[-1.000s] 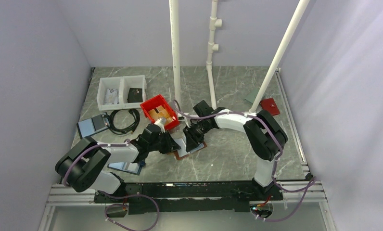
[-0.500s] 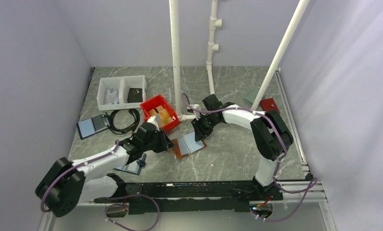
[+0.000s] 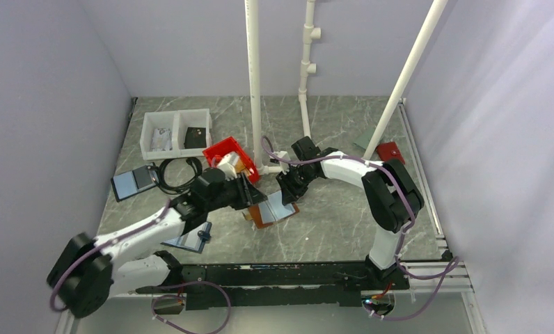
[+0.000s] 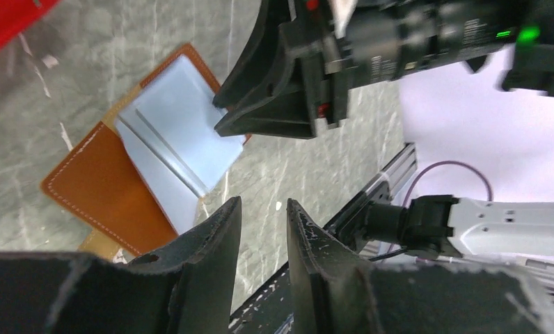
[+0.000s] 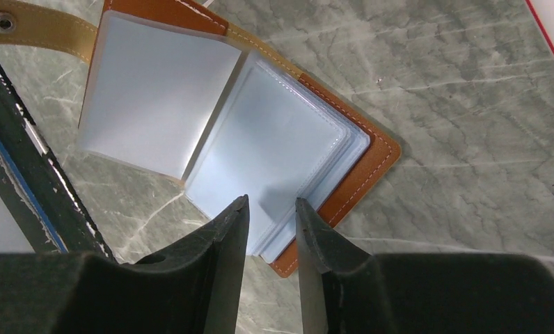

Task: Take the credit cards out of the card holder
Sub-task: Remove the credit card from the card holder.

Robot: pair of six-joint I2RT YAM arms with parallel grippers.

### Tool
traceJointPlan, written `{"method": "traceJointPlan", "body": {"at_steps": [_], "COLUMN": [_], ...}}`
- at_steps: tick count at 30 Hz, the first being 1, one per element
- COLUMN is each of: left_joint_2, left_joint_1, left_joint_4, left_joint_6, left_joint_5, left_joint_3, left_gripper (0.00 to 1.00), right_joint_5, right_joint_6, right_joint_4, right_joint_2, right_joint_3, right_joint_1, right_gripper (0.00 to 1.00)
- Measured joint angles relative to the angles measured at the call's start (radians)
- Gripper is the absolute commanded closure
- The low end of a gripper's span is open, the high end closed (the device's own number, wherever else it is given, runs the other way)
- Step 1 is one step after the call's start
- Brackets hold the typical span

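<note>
Open card holder (image 3: 268, 214) diagonal, left end effector (image 4: 262, 209) ajar, empty, right end effector (image 5: 271, 205) likewise

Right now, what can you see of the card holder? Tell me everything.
The card holder lies open and flat on the marbled table: tan-brown leather-like cover with pale stitching, a strap with a metal snap, and a fan of pale blue clear sleeves. The right gripper hangs over the sleeves' edge; contact unclear.

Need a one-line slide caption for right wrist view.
Right claw, narrowly open, over the opened brown card holder lying on the marbled table.
</note>
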Motion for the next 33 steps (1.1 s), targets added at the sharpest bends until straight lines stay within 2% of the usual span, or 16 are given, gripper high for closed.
{"method": "traceJointPlan", "body": {"at_steps": [5, 9, 19, 22, 25, 33], "left_joint_2": [0.250, 0.355, 0.488, 0.519, 0.529, 0.526], "left_joint_1": [-0.038, -0.045, -0.045, -0.043, -0.044, -0.044], "left_joint_4": [0.077, 0.089, 0.116, 0.168, 0.221, 0.344], "left_joint_6": [-0.012, -0.026, -0.060, -0.075, -0.090, -0.116], "left_joint_5": [0.025, 0.013, -0.025, -0.013, 0.005, 0.011], "left_joint_3": [0.049, 0.061, 0.052, 0.045, 0.042, -0.019], "left_gripper": [0.67, 0.67, 0.58, 0.46, 0.40, 0.39], "right_joint_5": [-0.001, -0.001, -0.037, -0.058, -0.077, -0.123], "right_joint_6": [0.000, 0.001, 0.021, 0.032, 0.043, 0.074], "right_joint_4": [-0.001, -0.002, -0.001, -0.001, 0.000, 0.014], "right_joint_2": [0.006, 0.008, 0.021, 0.026, 0.033, 0.052], "right_joint_3": [0.002, 0.003, 0.006, 0.006, 0.006, 0.006], "right_joint_1": [0.000, 0.000, 0.000, 0.000, -0.001, -0.002], "right_gripper": [0.68, 0.69, 0.70, 0.70, 0.71, 0.70]}}
